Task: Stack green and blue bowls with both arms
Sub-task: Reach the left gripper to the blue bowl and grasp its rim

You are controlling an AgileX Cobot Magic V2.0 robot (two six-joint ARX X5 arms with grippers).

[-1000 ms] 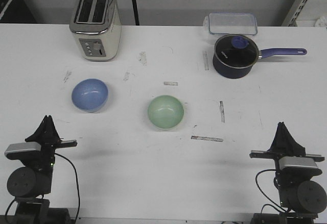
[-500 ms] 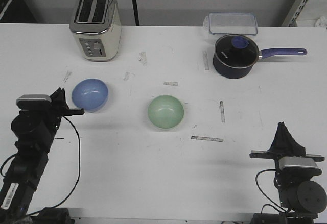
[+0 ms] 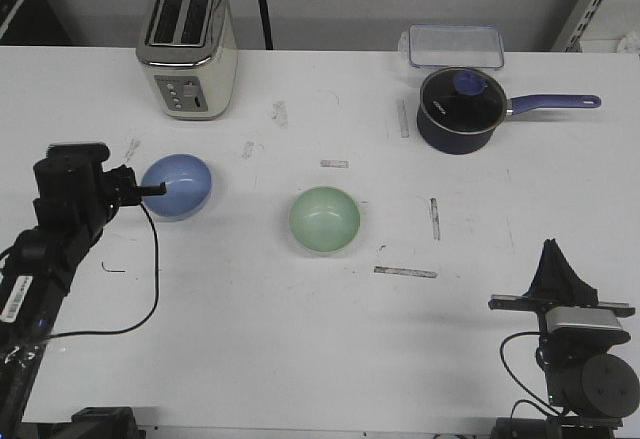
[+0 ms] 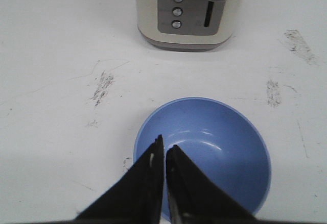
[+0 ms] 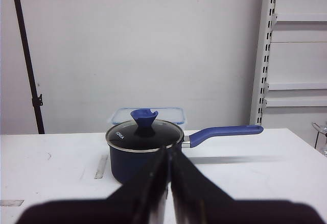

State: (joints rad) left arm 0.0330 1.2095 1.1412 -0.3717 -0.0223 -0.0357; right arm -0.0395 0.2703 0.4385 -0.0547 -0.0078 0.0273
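Nudging the blue bowl (image 4: pixel 204 155) away seems the risk: left gripper (image 4: pixel 164 147), fingers pressed together, apparently above its near rim

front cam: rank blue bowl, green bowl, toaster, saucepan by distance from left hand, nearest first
1. Blue bowl: right at the left hand, whose tips are over its near-left rim.
2. Toaster: behind the bowl, far-left.
3. Green bowl: table centre; clearly farther than the toaster.
4. Saucepan: far right.
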